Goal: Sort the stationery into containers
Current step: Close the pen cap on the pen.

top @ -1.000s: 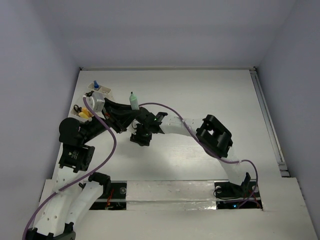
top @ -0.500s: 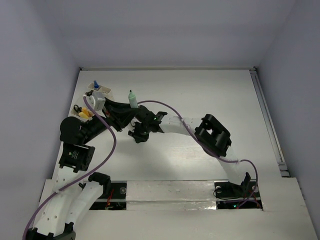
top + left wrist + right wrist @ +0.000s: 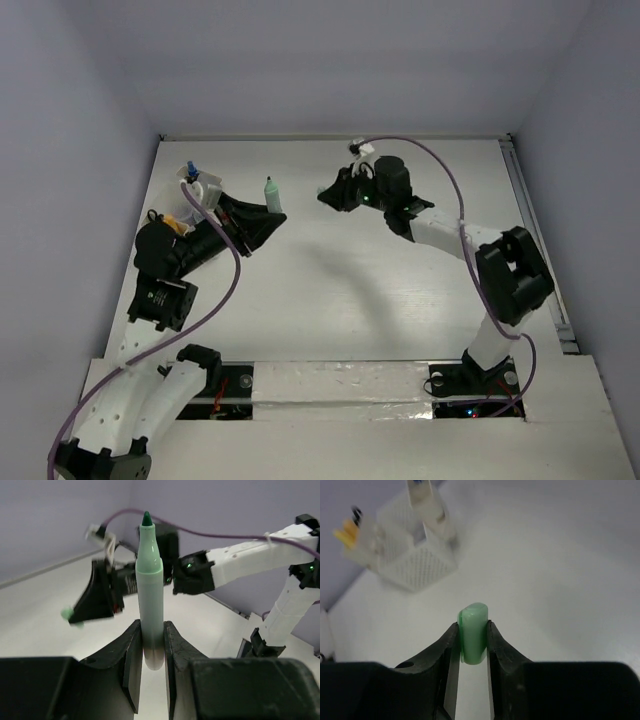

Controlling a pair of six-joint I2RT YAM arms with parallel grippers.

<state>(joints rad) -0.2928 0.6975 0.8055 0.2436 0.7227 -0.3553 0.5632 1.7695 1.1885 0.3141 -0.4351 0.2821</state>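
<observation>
Off-white translucent plastic bins (image 3: 415, 567) are standing far-left on the white tabletop (image 3: 400, 290) while the left tool (image 3: 151, 632) is clenching a pale-green marker (image 3: 150, 590) upright and the right tool (image 3: 472, 627) is pinching a small rounded green piece (image 3: 473, 637) shallowly, risking a slip.

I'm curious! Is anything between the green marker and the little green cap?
Nothing. In the top view, only bare white table lies between the green marker and the green cap.

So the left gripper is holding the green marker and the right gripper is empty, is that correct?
Not quite: the right gripper is not empty; the right wrist view shows it clamping a small green piece. The left gripper does hold the green marker.
</observation>
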